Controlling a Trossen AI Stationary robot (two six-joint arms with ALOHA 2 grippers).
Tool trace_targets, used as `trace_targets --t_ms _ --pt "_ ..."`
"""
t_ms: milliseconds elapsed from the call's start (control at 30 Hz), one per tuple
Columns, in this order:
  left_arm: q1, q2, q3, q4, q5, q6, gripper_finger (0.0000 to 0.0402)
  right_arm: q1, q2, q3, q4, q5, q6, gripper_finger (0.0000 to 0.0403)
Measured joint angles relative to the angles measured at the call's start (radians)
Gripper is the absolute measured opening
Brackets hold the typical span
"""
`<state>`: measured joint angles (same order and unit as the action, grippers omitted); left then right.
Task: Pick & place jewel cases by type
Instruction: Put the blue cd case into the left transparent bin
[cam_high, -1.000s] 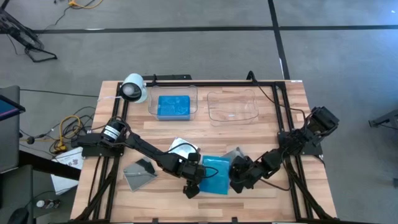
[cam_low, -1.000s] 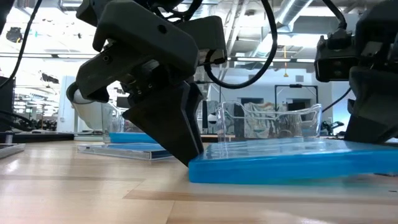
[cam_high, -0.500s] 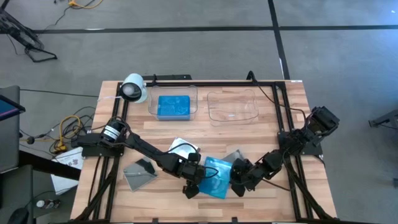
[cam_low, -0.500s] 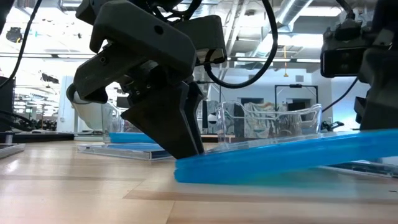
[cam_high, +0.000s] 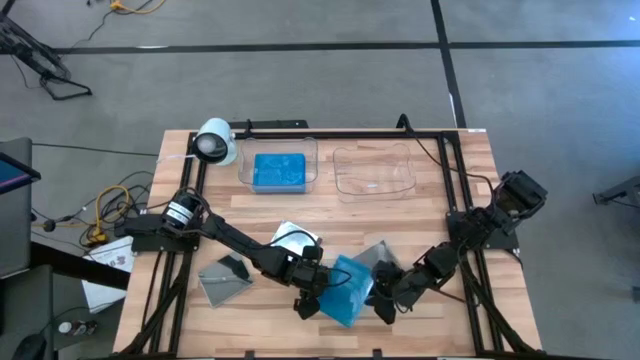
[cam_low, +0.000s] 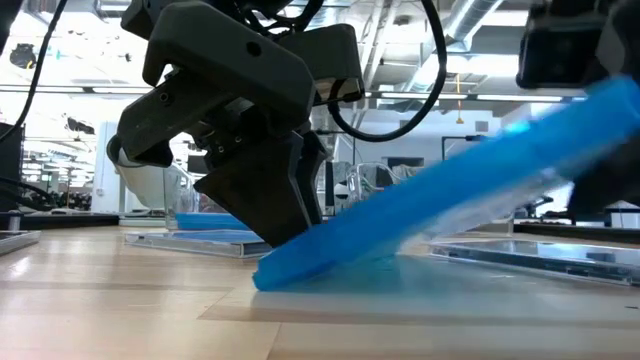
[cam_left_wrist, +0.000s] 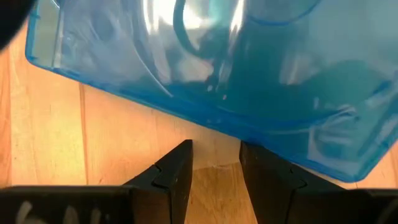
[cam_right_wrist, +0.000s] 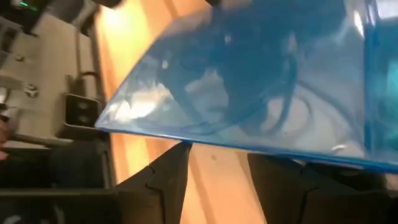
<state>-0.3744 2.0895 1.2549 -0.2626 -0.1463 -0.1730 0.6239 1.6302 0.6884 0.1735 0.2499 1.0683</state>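
A translucent blue jewel case (cam_high: 345, 288) stands tilted near the table's front middle, between my two grippers. Its lower edge (cam_low: 275, 275) rests on the wood and its other edge (cam_low: 600, 110) is raised high. My left gripper (cam_high: 308, 300) stands open at the low edge, fingers slanting down, nothing between them (cam_left_wrist: 214, 149). My right gripper (cam_high: 385, 300) is open at the raised edge (cam_right_wrist: 217, 152). Clear grey jewel cases lie flat at the left (cam_high: 225, 275), under the left arm (cam_high: 292, 238) and behind the blue one (cam_high: 375, 250). My left gripper meets the blue case's lower edge (cam_left_wrist: 211, 127) with its fingertips (cam_low: 295, 235), which slant down to the table from the left. The edge lies across both fingertips, not between them. That edge sits on the wood. My right gripper has the case's raised edge (cam_right_wrist: 205, 142) lying across both fingertips (cam_right_wrist: 177, 158). The fingers come from the table's right and sit on the case's underside. I see no pinch. The case leans up from the table over them.
At the back stand a clear tray (cam_high: 279, 170) holding blue cases and a second clear tray (cam_high: 375, 170) to its right. A white cylindrical camera (cam_high: 215, 142) sits at the back left. Black frame rails (cam_high: 465, 200) run along the table's sides.
My right gripper has risen a little and tipped its fingers upward. The blue jewel case has gone from lying almost flat to a steep tilt. Its right edge has been lifted high, while its left edge has stayed on the table by my left gripper's fingers.
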Motion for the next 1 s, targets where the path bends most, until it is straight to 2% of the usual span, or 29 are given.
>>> trace_targets --t_ms 233,700,1000 --pt "-0.002 0.0 0.0 0.0 0.0 -0.005 0.0129 -0.018 0.003 0.001 0.012 0.109 -0.019 0.0164" --pt "-0.018 0.0 0.0 0.0 -0.032 0.004 0.0129 -0.025 -0.003 -0.001 -0.005 0.066 -0.029 0.0202" --pt "-0.018 0.0 0.0 0.0 -0.031 0.007 0.0129 -0.024 -0.097 -0.002 -0.056 0.067 -0.07 0.024"
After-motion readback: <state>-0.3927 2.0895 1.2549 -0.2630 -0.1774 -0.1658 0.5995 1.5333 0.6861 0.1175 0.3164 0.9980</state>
